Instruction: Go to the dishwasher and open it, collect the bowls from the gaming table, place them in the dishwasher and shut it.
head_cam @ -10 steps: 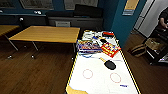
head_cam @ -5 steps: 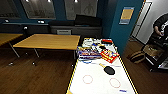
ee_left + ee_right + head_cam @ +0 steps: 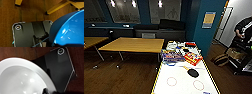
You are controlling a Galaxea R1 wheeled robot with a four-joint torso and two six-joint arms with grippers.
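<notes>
Gaming table (image 3: pixel 184 82) sits w/ board-game boxes (image 3: pixel 179 55) piled at its far end and a black paddle (image 3: pixel 193 72) nearer, wooden table (image 3: pixel 134 45) beside it, person (image 3: pixel 244 30) off to the side. Blue bowl (image 3: pixel 67 31) looms right up against the left gripper's wrist cam, white bowl (image 3: pixel 23 78) likewise at the right one. Can't tell if either set of jaws is actually clamped on its bowl, fingers not visible tbh.

Both wrists above wooden floor

Blue bowl (image 3: pixel 70 31): glossy, smooth, bright highlights inside. White bowl (image 3: pixel 22 78): glossy, glazed look. Gaming table (image 3: pixel 184 83) top: smooth white, slight sheen, yellow edging. Wooden-topped table (image 3: pixel 134 45): matt light wood. Floor (image 3: pixel 121 75): dark wood planks. Game boxes (image 3: pixel 193 58): printed card.
</notes>
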